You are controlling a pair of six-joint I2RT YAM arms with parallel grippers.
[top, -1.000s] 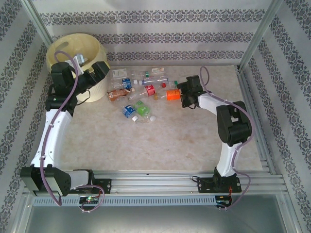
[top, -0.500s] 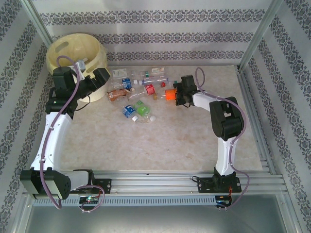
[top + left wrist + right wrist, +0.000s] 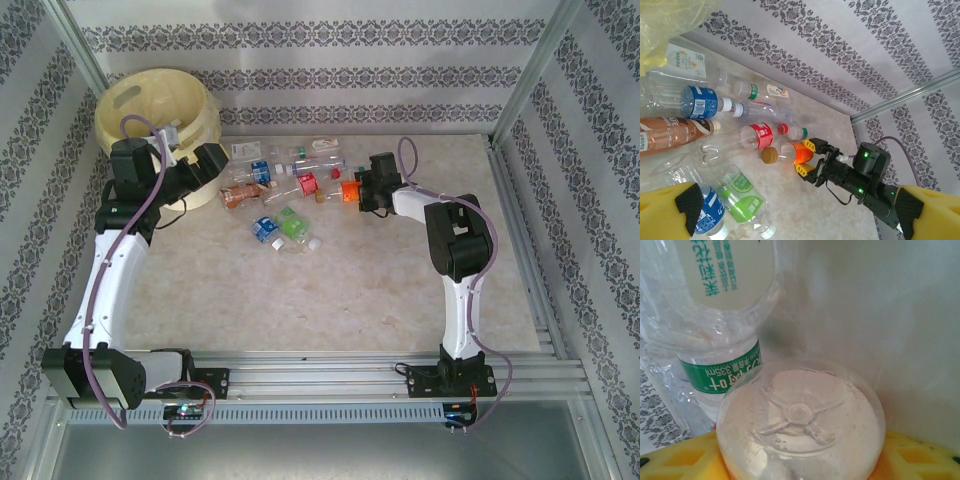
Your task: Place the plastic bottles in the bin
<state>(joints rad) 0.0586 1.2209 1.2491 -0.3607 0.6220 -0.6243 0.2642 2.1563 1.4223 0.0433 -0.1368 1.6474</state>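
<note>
Right hand (image 3: 806, 156) closed on orange-labelled bottle (image 3: 794, 152), base between its yellow fingers (image 3: 670, 462), green-labelled bottle (image 3: 715, 376) just beside

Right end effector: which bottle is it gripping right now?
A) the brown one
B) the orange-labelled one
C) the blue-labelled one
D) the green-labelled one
B: in the left wrist view the right end effector is closed on either side of the orange-labelled bottle, and the right wrist view has that bottle's clear base sitting between the yellow pads.
</note>
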